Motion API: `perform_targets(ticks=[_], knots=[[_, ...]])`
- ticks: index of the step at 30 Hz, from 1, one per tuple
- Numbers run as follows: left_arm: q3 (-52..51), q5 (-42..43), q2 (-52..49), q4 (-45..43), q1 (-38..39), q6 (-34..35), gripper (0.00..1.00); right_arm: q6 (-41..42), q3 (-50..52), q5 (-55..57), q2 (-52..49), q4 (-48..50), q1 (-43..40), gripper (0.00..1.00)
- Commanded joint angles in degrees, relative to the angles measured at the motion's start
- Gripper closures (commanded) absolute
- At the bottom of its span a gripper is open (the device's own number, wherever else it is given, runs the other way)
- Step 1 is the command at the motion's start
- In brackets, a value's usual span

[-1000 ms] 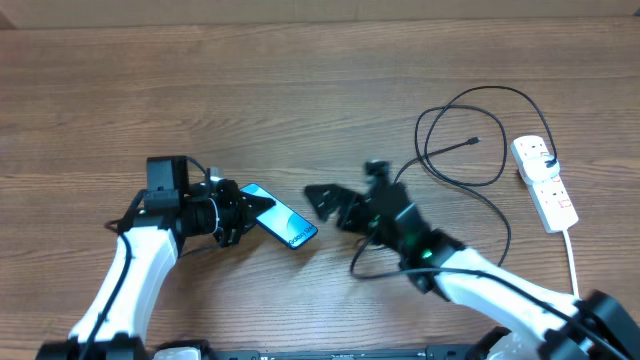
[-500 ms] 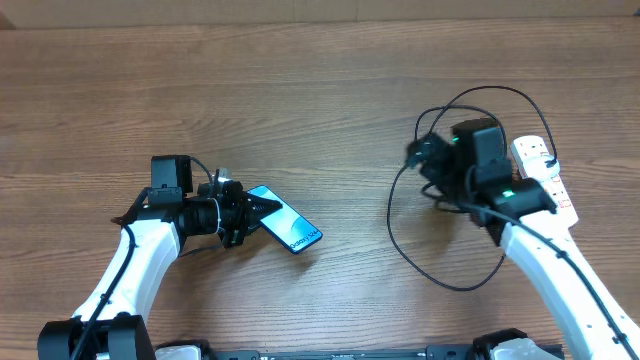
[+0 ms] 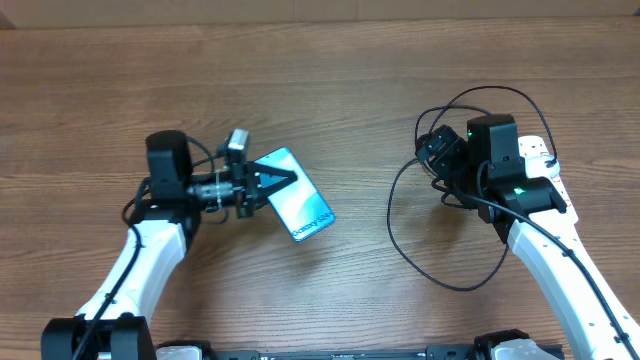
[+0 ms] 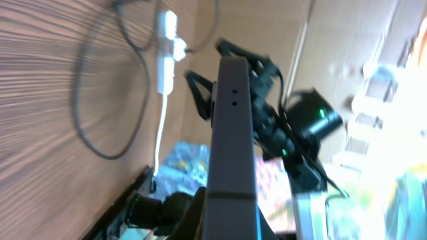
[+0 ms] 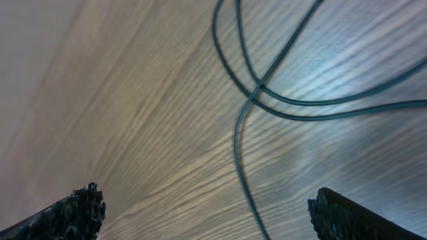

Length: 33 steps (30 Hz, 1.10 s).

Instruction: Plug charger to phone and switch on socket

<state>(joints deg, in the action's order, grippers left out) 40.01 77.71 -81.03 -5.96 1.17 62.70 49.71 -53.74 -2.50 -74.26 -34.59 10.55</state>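
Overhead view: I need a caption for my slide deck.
Left gripper holds the phone; open right gripper hovers above the charger loops, next to the socket.

Bare table [image 3: 355, 120] lies between phone [image 3: 297, 195] and charger [image 3: 389, 222] loops.

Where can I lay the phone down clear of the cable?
Bare wood lies between the phone and the charger loop, and along the whole far side of the table. The right is crowded: charger coils, the open right pincer and the socket.

Light-blue phone [image 3: 297, 195] tilts left of centre; black charger [image 3: 389, 221] loops beside white socket [image 3: 536, 149].
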Motion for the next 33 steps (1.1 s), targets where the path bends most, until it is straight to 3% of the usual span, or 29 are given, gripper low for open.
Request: perform_targets(ticks=[1, 6, 13, 20, 33], knots=[[0.5, 2.6, -0.4, -7.7, 4.6, 13.0, 0.96, 0.2, -1.2, -1.9, 0.9, 0.7, 0.1, 0.0], [0.8, 1.4, -4.2, -19.0, 7.9, 21.1, 0.96, 0.2, -1.2, -1.9, 0.9, 0.7, 0.1, 0.0], [4.4, 6.6, -14.8, -26.4, 8.0, 26.6, 0.96, -0.2, -1.2, -0.1, 0.9, 0.3, 0.1, 0.0], [10.7, 9.1, -22.2, -27.6, 10.2, 27.5, 0.96, 0.2, -1.2, 1.9, 0.9, -1.5, -0.3, 0.0], [11.2, 9.5, -22.8, -27.5, 11.2, 27.1, 0.96, 1.0, -4.7, 2.9, -4.1, -8.5, -4.1, 0.02]])
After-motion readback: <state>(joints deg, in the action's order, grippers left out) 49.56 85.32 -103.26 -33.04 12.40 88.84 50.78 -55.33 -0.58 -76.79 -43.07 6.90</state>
